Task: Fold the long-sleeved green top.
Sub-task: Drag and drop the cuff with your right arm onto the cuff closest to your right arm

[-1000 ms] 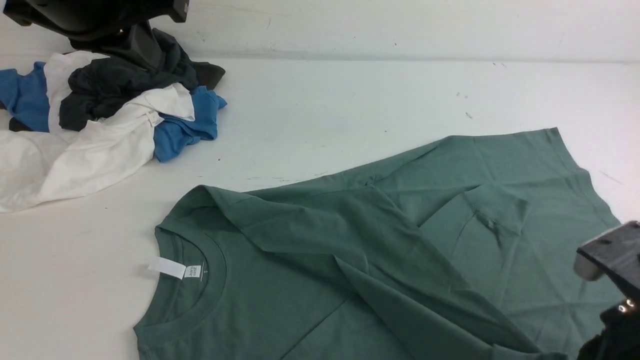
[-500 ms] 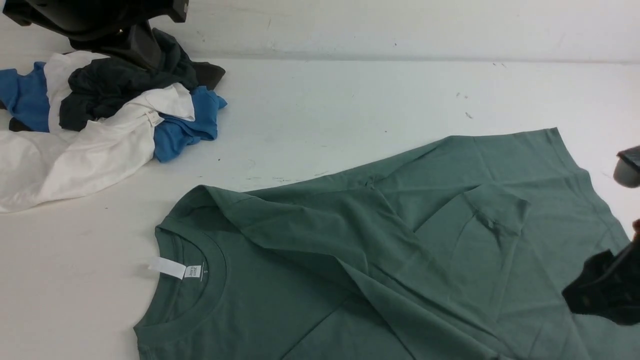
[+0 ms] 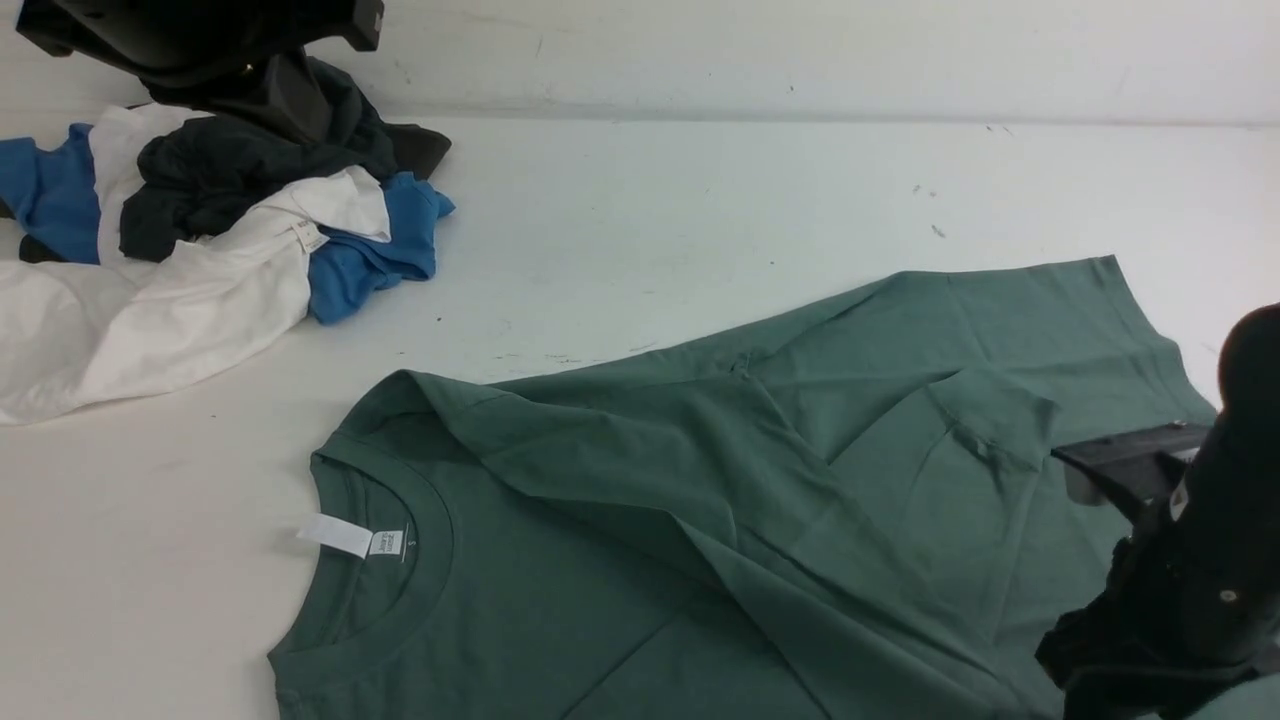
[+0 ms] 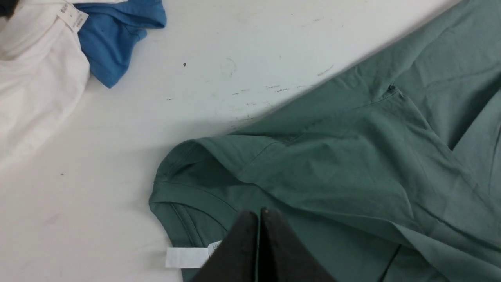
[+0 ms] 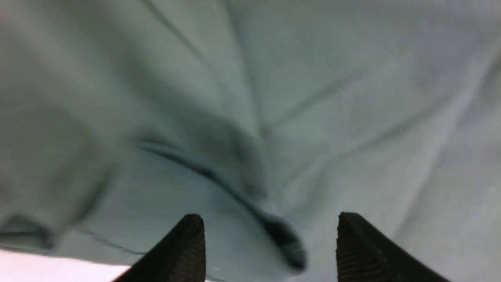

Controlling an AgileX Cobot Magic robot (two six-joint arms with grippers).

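Observation:
The green long-sleeved top (image 3: 720, 500) lies spread on the white table (image 3: 640, 220). Its collar with the white neck tag (image 3: 350, 537) points to the front left. One sleeve (image 3: 640, 450) is folded across the chest. My left gripper (image 4: 258, 214) hangs shut and empty high above the table. My right arm (image 3: 1190, 570) stands over the top's right part near the front edge. Its gripper (image 5: 270, 223) is open just above a raised crease of the green cloth (image 5: 250, 117), with nothing held between its fingertips (image 5: 193, 231).
A heap of other clothes sits at the back left: a white garment (image 3: 150, 310), a blue one (image 3: 370, 260) and a dark grey-black one (image 3: 230, 170). My left arm's black body (image 3: 200, 35) hangs over that heap. A wall closes the table's far side.
My right gripper has opened. Its arm shifted a little and came down lower over the top's right part. The cloth near it has settled flatter. The left arm barely moved.

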